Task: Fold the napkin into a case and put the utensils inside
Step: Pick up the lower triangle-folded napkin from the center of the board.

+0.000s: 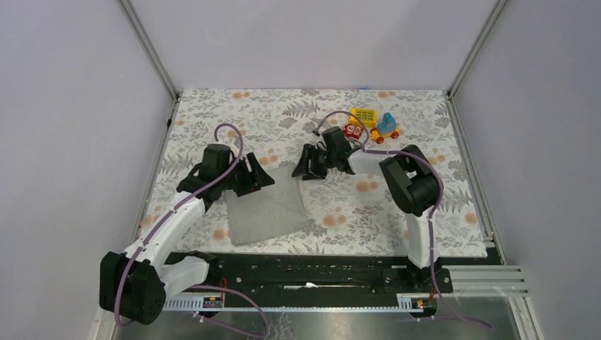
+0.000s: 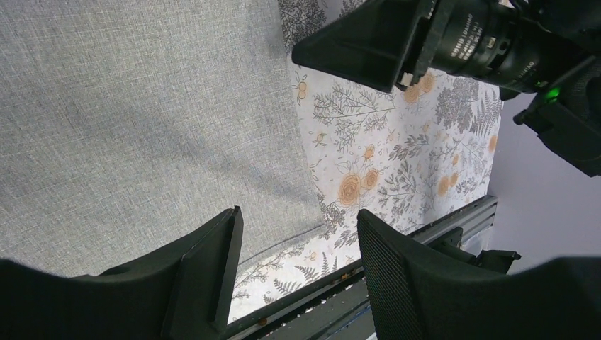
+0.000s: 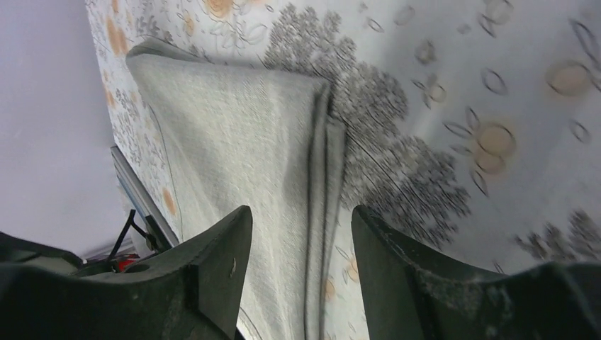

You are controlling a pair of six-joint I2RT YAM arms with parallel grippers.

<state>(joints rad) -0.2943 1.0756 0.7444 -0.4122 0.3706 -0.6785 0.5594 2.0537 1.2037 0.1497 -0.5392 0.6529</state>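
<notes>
Hovering wide and empty, left gripper [image 1: 264, 177] and right gripper [image 1: 306, 168] flank the far corners of the folded napkin [image 1: 268, 207] near the tabletop's front edge, probably lining up another fold.

Evenly and brightly lit from above in the overhead view, with pale walls [image 1: 298, 42] and no glare on the floral tablecloth [image 1: 397, 205]. Only faint, soft shadows beneath the arms. Sharp in the middle, with mild bending of straight lines toward the corners.

Crisp in the left wrist view: weave of the napkin [image 2: 142, 106] plainly resolved, crossed by a broad soft shadow. Left fingers [image 2: 205, 283] dark and a little soft.

Smeared by blur in the right wrist view, napkin folds and printed flowers streaked. Right fingers [image 3: 212, 276] sharper, dull and unlit.
</notes>
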